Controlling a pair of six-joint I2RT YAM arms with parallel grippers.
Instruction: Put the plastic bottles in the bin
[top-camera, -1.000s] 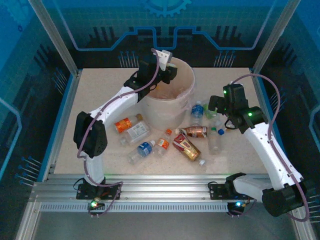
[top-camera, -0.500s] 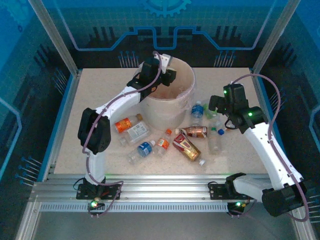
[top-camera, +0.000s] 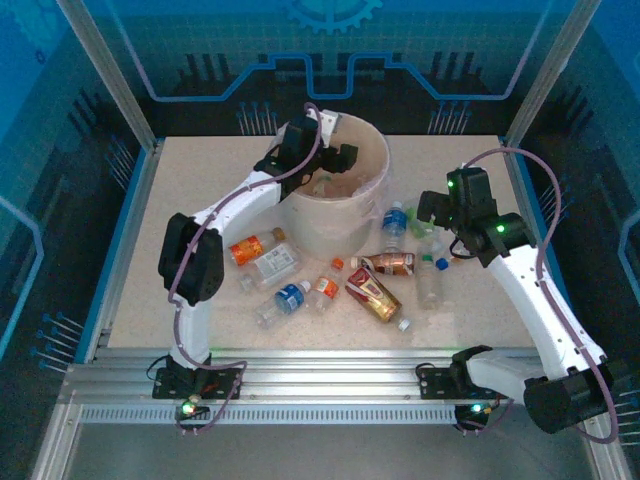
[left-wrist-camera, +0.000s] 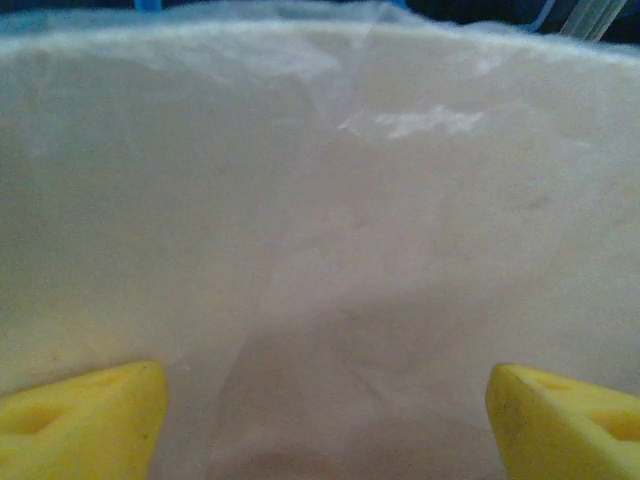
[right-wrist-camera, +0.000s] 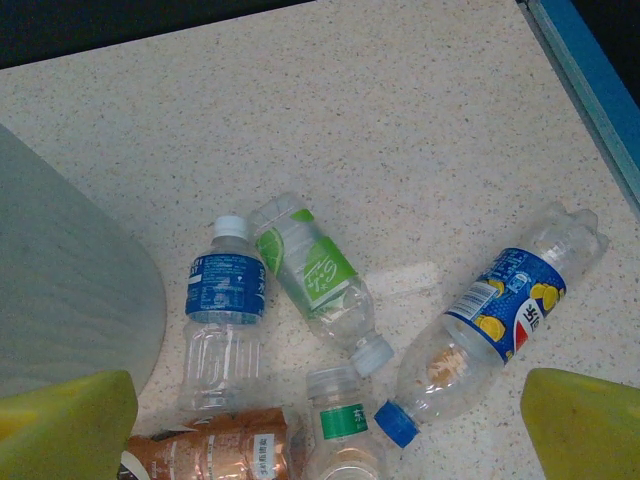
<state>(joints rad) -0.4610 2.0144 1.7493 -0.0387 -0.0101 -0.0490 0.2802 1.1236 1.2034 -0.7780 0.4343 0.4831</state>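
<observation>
The bin (top-camera: 305, 222), a white bucket with a pinkish bag liner (left-wrist-camera: 400, 200), stands at the back middle of the table. My left gripper (top-camera: 336, 160) hangs over its mouth, open; in the left wrist view the left gripper (left-wrist-camera: 325, 420) has nothing between its yellow fingertips (left-wrist-camera: 85, 415). Plastic bottles lie in front and to the right of the bin: an orange-labelled one (top-camera: 248, 248), a blue-labelled one (top-camera: 288, 297), a brown one (top-camera: 390, 263). My right gripper (top-camera: 432, 215) hovers open above a blue-labelled bottle (right-wrist-camera: 224, 300), a green-labelled one (right-wrist-camera: 315, 265) and a blue-capped one (right-wrist-camera: 500, 310).
The bin's grey wall (right-wrist-camera: 60, 300) fills the left of the right wrist view. A blue table rail (right-wrist-camera: 585, 70) runs along the right edge. More bottles, a small green-labelled one (right-wrist-camera: 340, 425) and a crushed brown one (right-wrist-camera: 215, 445), lie just under the right gripper (right-wrist-camera: 325, 430).
My left gripper has reached slightly further over the bin's mouth and its jaws have opened. The right arm and the bottles on the table have not moved.
</observation>
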